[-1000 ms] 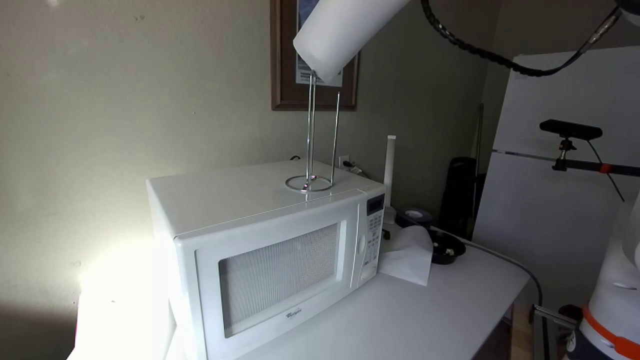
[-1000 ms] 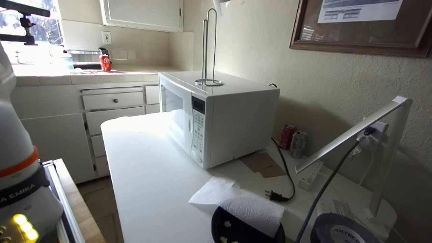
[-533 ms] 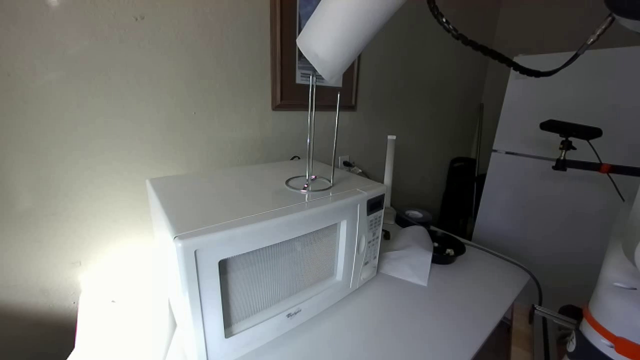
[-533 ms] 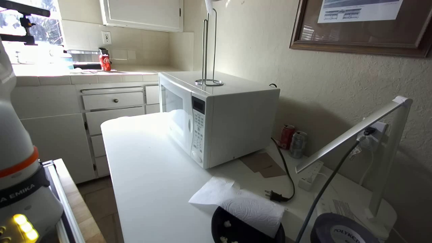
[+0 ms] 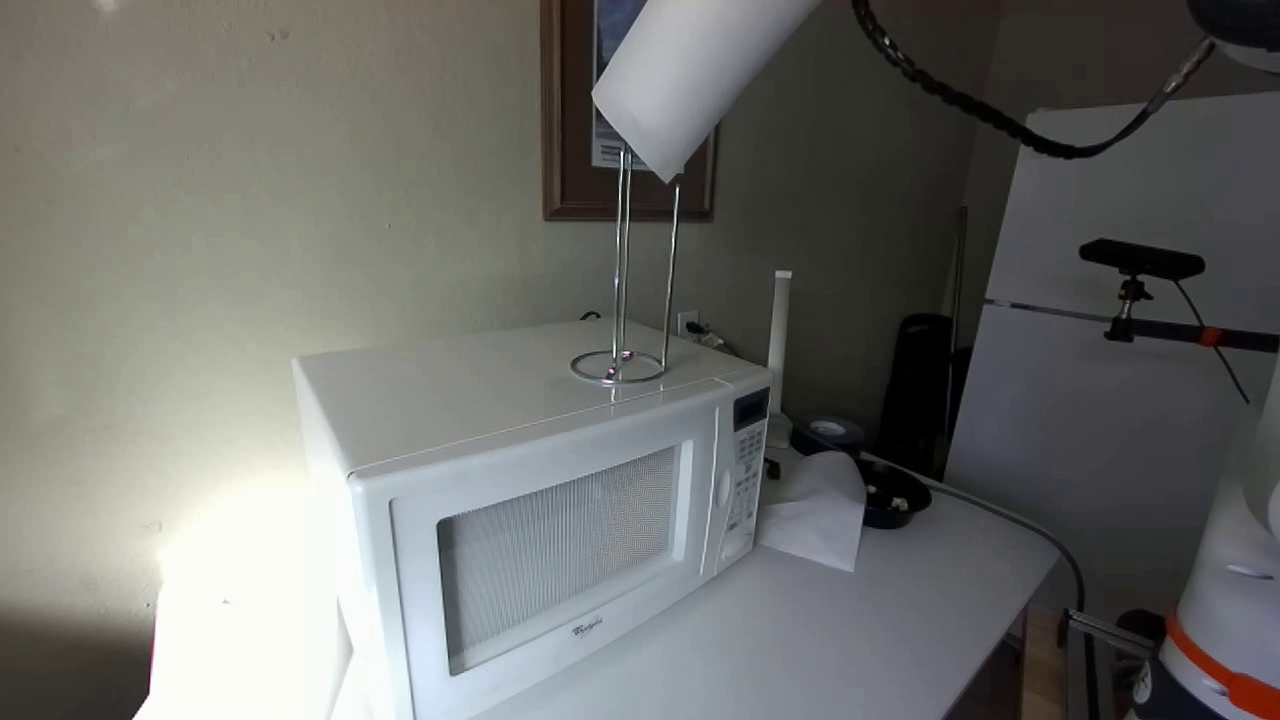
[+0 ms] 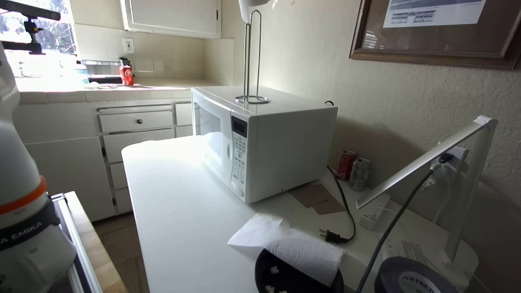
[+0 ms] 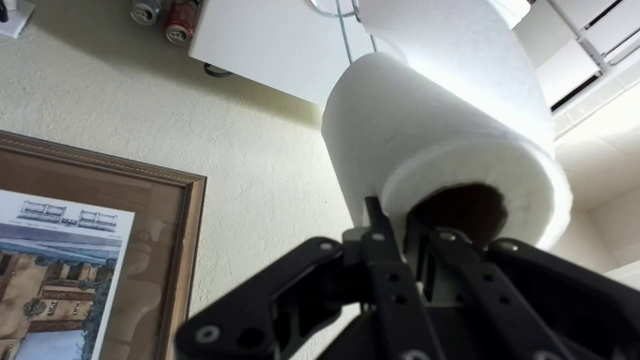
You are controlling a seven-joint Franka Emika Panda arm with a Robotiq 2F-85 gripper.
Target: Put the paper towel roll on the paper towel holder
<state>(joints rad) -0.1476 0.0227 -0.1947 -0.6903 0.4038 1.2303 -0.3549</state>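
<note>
The paper towel roll [image 5: 700, 85] is a white cylinder held tilted above the microwave, its lower end overlapping the holder's top in an exterior view. Only a bit of its hanging paper [image 6: 245, 9] shows in an exterior view, just left of the holder's top loop. The metal paper towel holder [image 5: 617, 260], also in an exterior view [image 6: 259, 53], stands upright on the microwave. In the wrist view my gripper [image 7: 392, 215] is shut on the wall of the roll [image 7: 380, 115], one finger in its core, one outside. The holder's wires [image 7: 344, 35] show past the roll's far end, partly hidden by a loose sheet.
The white microwave [image 5: 540, 570] stands on a white table [image 6: 179, 195]. A framed picture [image 7: 195, 240] hangs on the wall nearby. A white lamp [image 6: 468, 183], crumpled white paper [image 6: 301, 248], a black bowl [image 5: 900, 510] and two cans [image 6: 346, 165] are beside the microwave.
The roll's lower end has moved slightly down and right in an exterior view. In an exterior view its hanging paper has shifted left past the holder's top. The holder has not moved.
</note>
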